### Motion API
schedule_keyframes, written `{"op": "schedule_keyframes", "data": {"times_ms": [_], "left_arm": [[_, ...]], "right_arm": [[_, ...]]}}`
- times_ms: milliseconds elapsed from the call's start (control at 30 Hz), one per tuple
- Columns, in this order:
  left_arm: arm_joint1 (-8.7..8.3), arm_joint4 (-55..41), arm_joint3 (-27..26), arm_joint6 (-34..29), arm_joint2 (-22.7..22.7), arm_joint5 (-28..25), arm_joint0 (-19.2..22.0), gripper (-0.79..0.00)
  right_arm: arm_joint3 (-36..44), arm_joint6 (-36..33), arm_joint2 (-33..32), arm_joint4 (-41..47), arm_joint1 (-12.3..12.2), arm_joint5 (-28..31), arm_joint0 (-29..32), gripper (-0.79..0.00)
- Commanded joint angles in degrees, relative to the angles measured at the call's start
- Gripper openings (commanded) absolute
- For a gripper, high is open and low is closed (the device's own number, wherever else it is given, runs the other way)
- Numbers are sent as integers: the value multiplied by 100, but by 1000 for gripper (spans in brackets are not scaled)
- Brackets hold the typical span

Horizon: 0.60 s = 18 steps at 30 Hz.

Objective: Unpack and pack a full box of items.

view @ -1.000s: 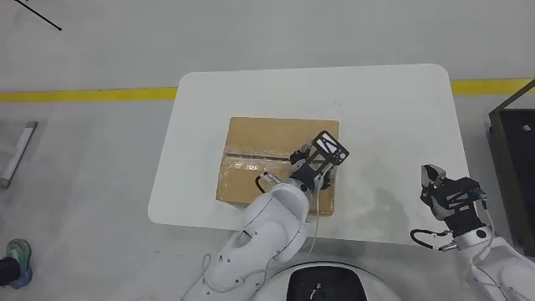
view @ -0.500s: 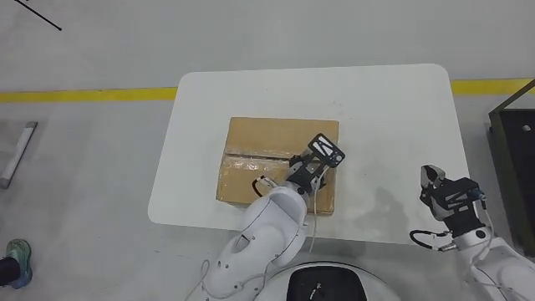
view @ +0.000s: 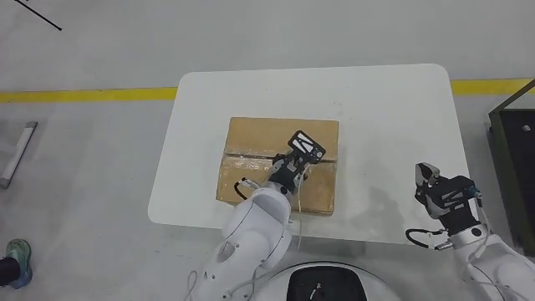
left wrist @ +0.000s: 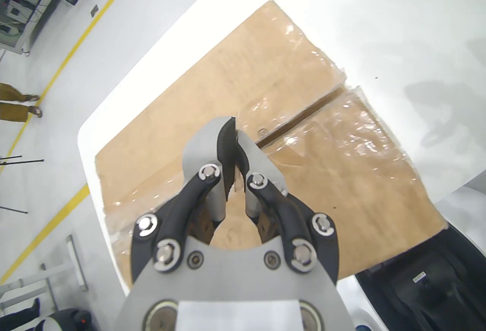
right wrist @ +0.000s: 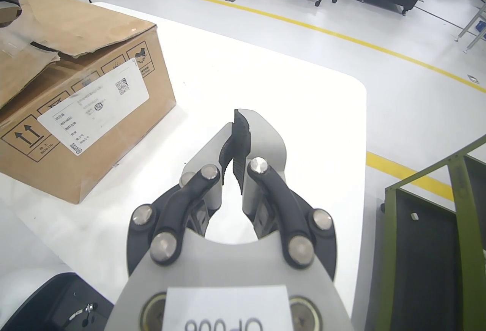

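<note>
Firstly, item one: box [view: 255, 138], brown cardboard, rectangular and flat-topped. It lies directly beneath the left pincer and well to the left of the right pincer. The top flaps are down and meet at a dark seam; the contents are hidden. Clear tape [left wrist: 341, 142], glossy and wrinkled, covers the flaps beside the seam. The side facing the right pincer bears a white rectangular label [right wrist: 95, 106]; the flap edge above it is ragged and slightly lifted.

Item two: left pincer [left wrist: 232, 129], grey metal fingers with black ribbed pads pressed together, clenched on nothing. Its tips are over the seam; contact with the cardboard cannot be told.

Item three: table [view: 384, 109], white, smooth, with rounded corners. It carries the box and extends beneath both pincers.

Item four: right pincer [right wrist: 238, 123], same build, pads closed together and empty, above bare tabletop.

Item five: rack [view: 512, 159], green metal frame with a dark inner panel, standing off the table on the outer side of the right pincer. It holds one small pale piece, too small to identify.
</note>
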State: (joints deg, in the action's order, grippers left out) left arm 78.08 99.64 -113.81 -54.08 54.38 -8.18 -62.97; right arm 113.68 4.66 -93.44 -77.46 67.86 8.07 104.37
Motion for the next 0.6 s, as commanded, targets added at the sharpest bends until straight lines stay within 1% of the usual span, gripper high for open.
{"op": "schedule_keyframes", "data": {"times_ms": [0, 100, 267, 400, 467, 567], "left_arm": [[-35, 179, -163, 2, 195, -71, -110, -785], [-99, 456, -420, -1, 569, -232, -268, -785], [-200, 790, -787, 19, 1317, -477, -556, -785], [-266, 966, -944, 72, 1940, -622, -752, -785], [-288, 958, -1018, 153, 2195, -665, -830, -785], [-306, 802, -1088, 186, 2636, -577, -917, -785]], "right_arm": [[16, -16, 25, -31, 3, 12, -14, -785], [30, -31, 81, -77, 8, 19, -33, -785], [34, -43, 156, -134, 19, 12, -46, -785], [35, -47, 197, -183, 26, -1, -52, -785], [34, -55, 209, -186, 29, -8, -50, -785], [29, -67, 214, -205, 32, 0, -47, -785]]}}
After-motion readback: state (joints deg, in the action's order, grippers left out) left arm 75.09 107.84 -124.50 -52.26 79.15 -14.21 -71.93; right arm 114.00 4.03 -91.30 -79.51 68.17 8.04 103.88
